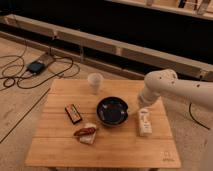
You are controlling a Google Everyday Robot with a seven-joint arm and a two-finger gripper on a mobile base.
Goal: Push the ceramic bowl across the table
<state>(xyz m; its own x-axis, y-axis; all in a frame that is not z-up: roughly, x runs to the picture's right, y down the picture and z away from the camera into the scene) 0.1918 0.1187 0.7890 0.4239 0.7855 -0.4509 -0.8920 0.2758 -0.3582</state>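
Pincer is raised over the table, right of the round, glossy navy-black ceramic bowl; its opening cannot be told. The bowl's inside shows only dark gloss. It sits mid-worktop, with bare bamboo planks in front.

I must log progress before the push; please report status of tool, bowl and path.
Tool raised over the table, right of the ceramic bowl. Bowl central on the table. Dark bar lies left of bowl.
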